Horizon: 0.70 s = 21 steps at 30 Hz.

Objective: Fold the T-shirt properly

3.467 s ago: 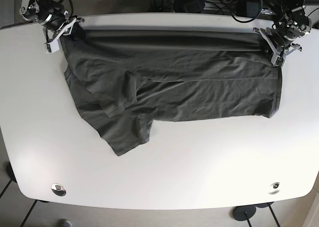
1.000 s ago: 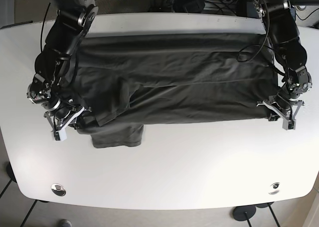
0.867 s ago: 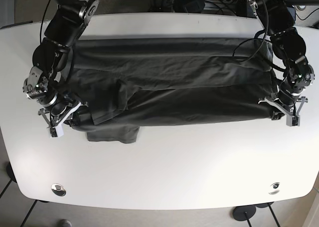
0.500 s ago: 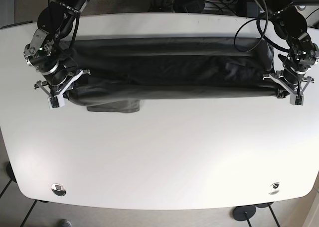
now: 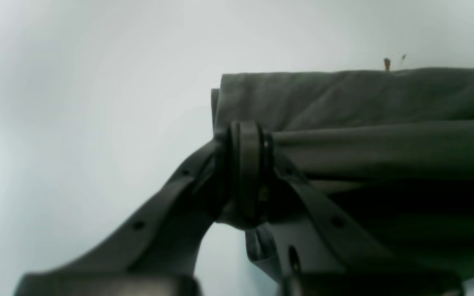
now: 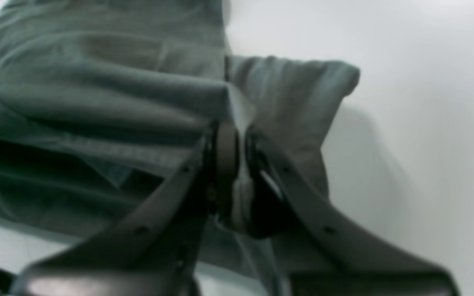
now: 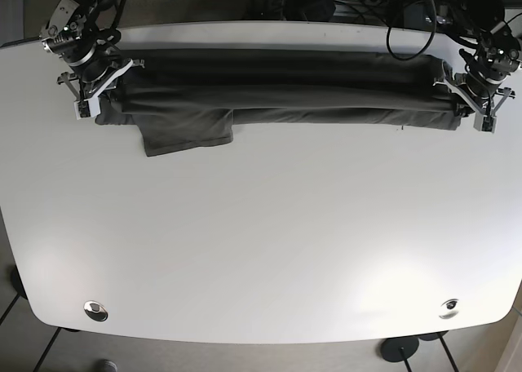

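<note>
The dark grey T-shirt [image 7: 277, 95] lies as a long narrow folded band along the far edge of the white table [image 7: 261, 241]. One sleeve [image 7: 188, 131] sticks out toward the front on the left. My left gripper [image 7: 477, 103] is shut on the shirt's right end, seen close in the left wrist view [image 5: 247, 172], where the cloth [image 5: 364, 107] is bunched between the closed jaws. My right gripper [image 7: 90, 99] is shut on the shirt's left end; in the right wrist view [image 6: 231, 172] the cloth [image 6: 97, 94] folds over in front of the closed jaws.
Cables and devices [image 7: 342, 1] lie behind the table's far edge. Round metal fittings sit near the front left corner [image 7: 95, 310] and the front right corner [image 7: 448, 307]. The floor shows past the table's edges.
Both grippers have carried the shirt's gripped edge from mid-table back to the far edge. The shirt has folded over itself into a narrow band, with the sleeve left sticking out.
</note>
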Motion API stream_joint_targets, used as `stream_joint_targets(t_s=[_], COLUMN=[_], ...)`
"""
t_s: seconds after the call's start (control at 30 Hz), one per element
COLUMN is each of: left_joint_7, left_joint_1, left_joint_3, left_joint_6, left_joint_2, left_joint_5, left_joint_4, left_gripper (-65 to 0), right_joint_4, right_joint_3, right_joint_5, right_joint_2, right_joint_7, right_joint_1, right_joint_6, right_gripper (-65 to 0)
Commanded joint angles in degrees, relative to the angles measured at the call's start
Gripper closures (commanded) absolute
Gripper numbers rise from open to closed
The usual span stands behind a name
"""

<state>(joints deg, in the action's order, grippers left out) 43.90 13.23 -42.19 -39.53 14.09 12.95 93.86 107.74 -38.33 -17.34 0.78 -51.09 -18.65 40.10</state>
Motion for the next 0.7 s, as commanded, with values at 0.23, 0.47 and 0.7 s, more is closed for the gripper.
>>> stream_joint_targets(t_s=[0.23, 0.47, 0.7], left_joint_7=[-1.0, -1.0, -1.0], left_joint_1=[0.1, -0.1, 0.3], left_joint_3=[1.8, 9.3, 14.0], left_joint_6=[0.5, 0.5, 0.5], left_joint_2=[2.6, 1.4, 0.2], left_joint_5=[0.3, 0.2, 0.1], left_joint_4=[4.5, 10.7, 6.3], left_gripper=[-27.6, -27.4, -27.4], right_joint_4=[6.1, 0.2, -21.5], right_joint_3=[-2.8, 4.1, 4.3], right_joint_5=[-7.6, -4.0, 0.0], right_joint_2=[1.3, 3.8, 4.5], right_joint_7=[1.3, 1.2, 1.5], right_joint_1=[-0.9, 9.6, 20.6], right_joint_6=[-0.1, -0.32, -0.1], right_gripper=[-51.4, -55.2, -55.2])
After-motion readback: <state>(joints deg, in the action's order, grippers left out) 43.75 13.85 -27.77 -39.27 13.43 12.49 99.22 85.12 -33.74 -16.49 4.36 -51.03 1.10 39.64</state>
